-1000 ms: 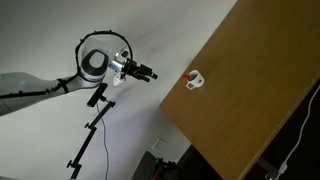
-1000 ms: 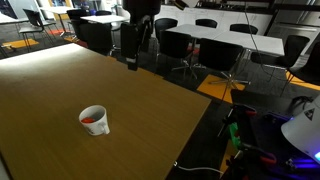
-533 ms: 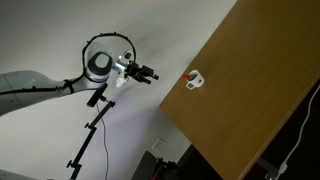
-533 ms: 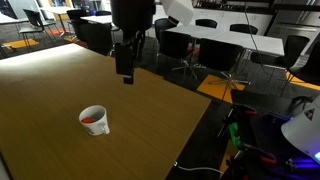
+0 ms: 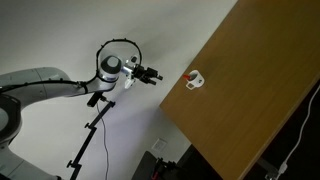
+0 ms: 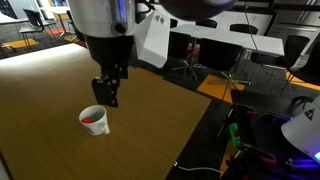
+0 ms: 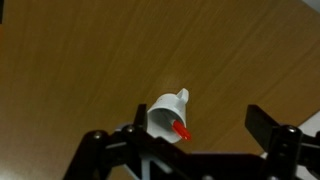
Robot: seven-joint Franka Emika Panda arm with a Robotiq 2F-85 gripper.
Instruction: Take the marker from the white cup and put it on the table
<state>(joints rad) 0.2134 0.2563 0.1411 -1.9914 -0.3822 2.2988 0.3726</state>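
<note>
The claw [image 6: 107, 96] is wide open and holds nothing. In the wrist view its two fingers [image 7: 268, 124] stand far apart, one at each side, and the cup [image 7: 163, 117] shows between them, lower down. I think the claw is open like this so it can go around the thin marker [image 7: 182, 130] and then pinch it. The claw points down and hangs well above the cup, a bit to one side, and does not touch it. The marker is inside the cup. It is red and leans on the rim, on the side away from the handle [image 7: 183, 95]. As far as I can tell it hardly sticks out over the rim, so the claw will have to go low and straight to catch it. The cup looks small and light, so a bump from a finger might tip it or push it away. It stands upright on the table [image 6: 40, 90], with lots of bare wood around it. That is good, because the marker needs a free spot to lie on. The job is only at its start, and the marker is not yet gripped. The next step, I think, is to get one finger on each side of the marker and go down.
</note>
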